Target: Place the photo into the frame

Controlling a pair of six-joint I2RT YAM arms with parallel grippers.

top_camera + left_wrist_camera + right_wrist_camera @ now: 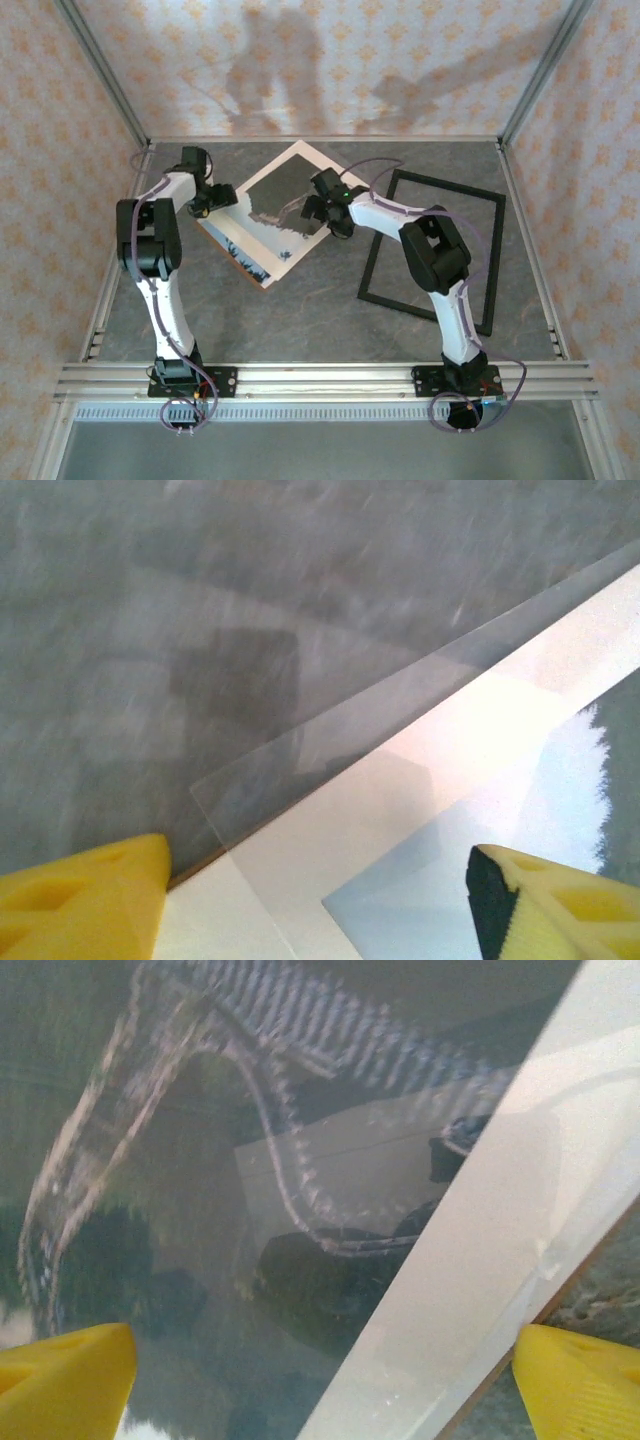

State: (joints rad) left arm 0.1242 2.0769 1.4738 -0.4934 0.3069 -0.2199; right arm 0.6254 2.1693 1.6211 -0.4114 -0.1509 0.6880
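The photo [275, 205], a dark green hill with a white border, lies tilted at the middle left of the table. The black frame [497, 265] lies apart to its right with nothing inside it. My left gripper [205, 205] is at the photo's left edge. In the left wrist view this gripper [320, 910] is open, its yellow fingers [80, 900] straddling the photo's white border [420, 770] and pale sky. My right gripper [315, 208] hovers over the photo's right part. The right wrist view shows it [320, 1390] open above the hill and winding wall [290, 1160].
A clear sheet [300, 750] lies on the photo, one corner sticking out past its edge. A brown backing board [232, 258] lies under the photo and shows as a thin edge [565, 1285]. Patterned walls enclose the grey table [300, 310].
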